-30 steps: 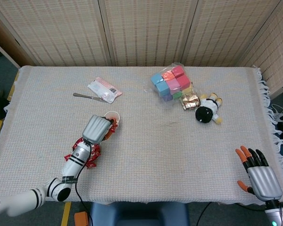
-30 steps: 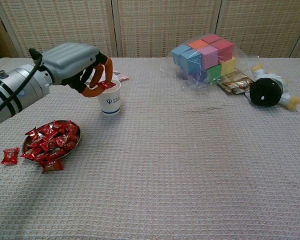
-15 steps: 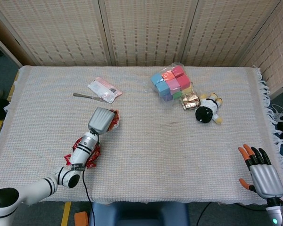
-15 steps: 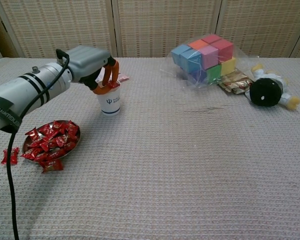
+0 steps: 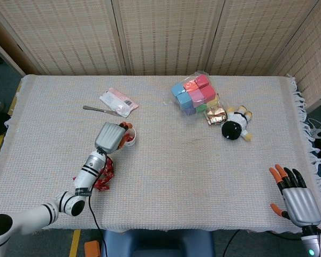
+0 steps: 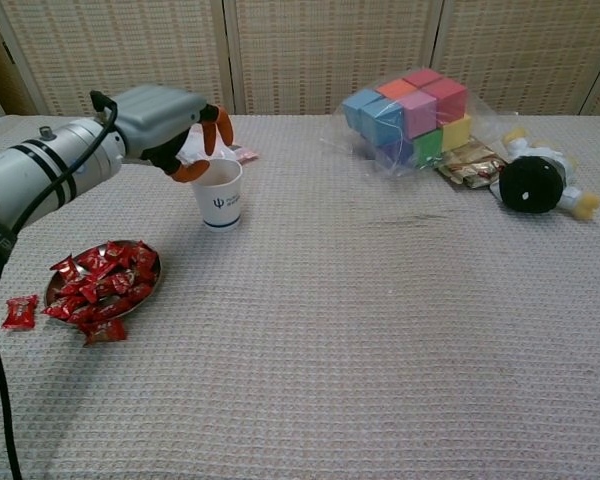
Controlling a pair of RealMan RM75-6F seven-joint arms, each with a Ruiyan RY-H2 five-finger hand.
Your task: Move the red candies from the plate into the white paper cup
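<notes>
The white paper cup (image 6: 218,195) stands upright at the table's left; in the head view the cup (image 5: 130,138) shows red candy inside. My left hand (image 6: 170,125) hovers just left of and above the cup's rim, fingers apart and holding nothing. It covers part of the cup in the head view, where the hand (image 5: 109,137) shows from above. Red candies (image 6: 105,278) lie heaped on a small metal plate (image 6: 156,283) in front of the cup. One stray candy (image 6: 20,312) sits on the cloth to the left. My right hand (image 5: 297,201) hovers open at the near right corner.
A bag of coloured blocks (image 6: 410,115) sits at the back right, with gold packets (image 6: 470,165) and a black plush toy (image 6: 532,183) beside it. A pink packet (image 5: 117,101) and a metal knife (image 5: 99,110) lie behind the cup.
My left hand held a red candy over the cup; its fingers have spread and drawn slightly left, and the candy is gone from them. The right hand stayed almost still.
</notes>
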